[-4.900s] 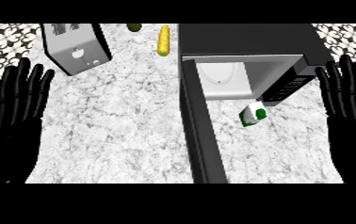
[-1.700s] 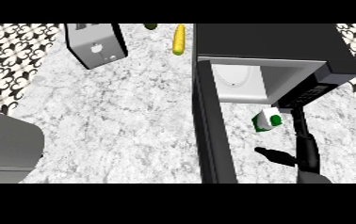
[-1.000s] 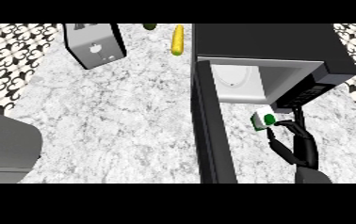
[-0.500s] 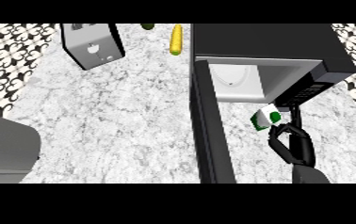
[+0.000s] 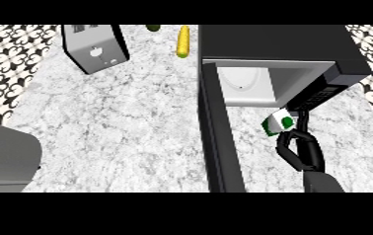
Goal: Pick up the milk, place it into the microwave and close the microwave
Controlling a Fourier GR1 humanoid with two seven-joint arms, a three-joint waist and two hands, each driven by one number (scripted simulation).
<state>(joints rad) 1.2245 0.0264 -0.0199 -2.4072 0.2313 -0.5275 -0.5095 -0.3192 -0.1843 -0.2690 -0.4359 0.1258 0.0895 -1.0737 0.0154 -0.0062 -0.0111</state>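
Observation:
The milk, a small white and green carton, is just in front of the microwave's open white cavity. My right hand comes up from the lower right. Its fingers and thumb are curled round the carton's near side. The microwave door stands open, running toward me left of the hand. Of my left arm only the grey forearm shows at the lower left; its hand is out of the picture.
A silver toaster stands at the back left of the marble counter. A yellow corn cob and a small green item lie near the back edge. The microwave's control panel is right of the cavity.
My right hand rose from the view's edge to the milk and curled its fingers round it. The carton has barely moved. The left hand has left the view.

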